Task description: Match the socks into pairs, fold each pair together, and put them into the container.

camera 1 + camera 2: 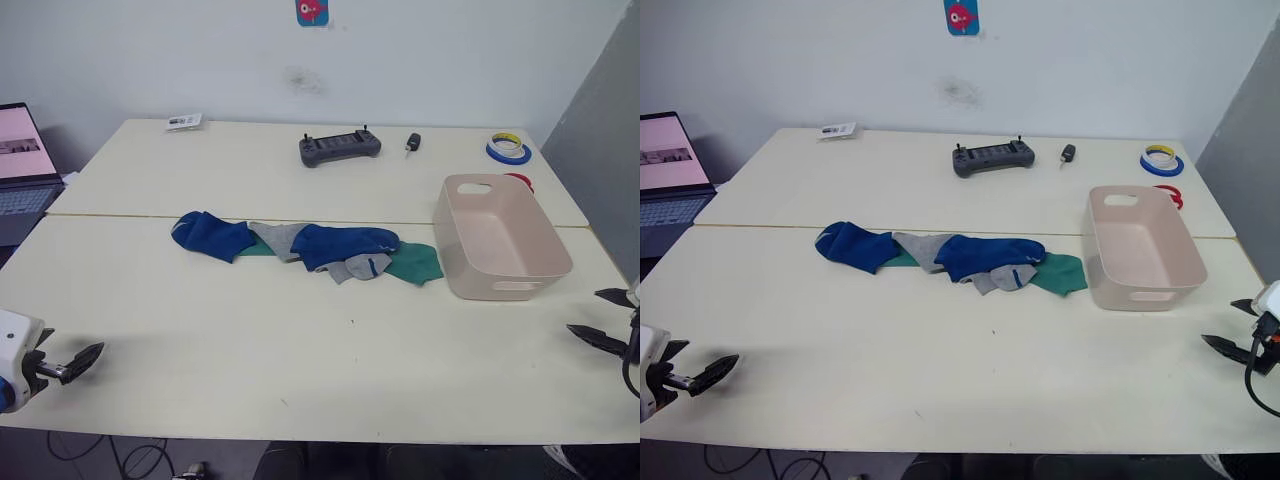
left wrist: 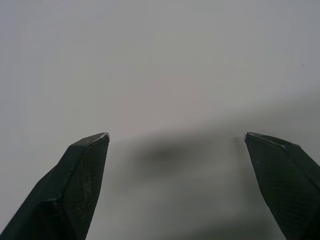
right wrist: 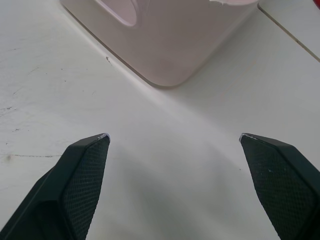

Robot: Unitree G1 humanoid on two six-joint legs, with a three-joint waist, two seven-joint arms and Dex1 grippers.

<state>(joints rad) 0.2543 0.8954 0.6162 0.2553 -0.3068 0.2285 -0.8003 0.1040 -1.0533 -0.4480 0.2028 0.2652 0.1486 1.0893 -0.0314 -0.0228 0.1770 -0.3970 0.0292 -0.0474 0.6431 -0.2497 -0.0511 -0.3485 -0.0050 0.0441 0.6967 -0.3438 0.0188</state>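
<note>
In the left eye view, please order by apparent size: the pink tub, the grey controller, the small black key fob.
1. Pale pink rectangular plastic tub
2. Dark grey handheld controller
3. Small black key fob

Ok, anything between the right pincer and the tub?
Nothing: in the right wrist view, only bare table separates the open right pincer from the tub.

The socks [image 1: 305, 248] lie in an overlapping row in the middle of the tabletop [image 1: 300, 350]. The container [image 1: 498, 238] stands just right of them. Behind, near the far edge, lie a controller [image 1: 339, 148] and, to its right, tape rolls [image 1: 508, 148].
</note>
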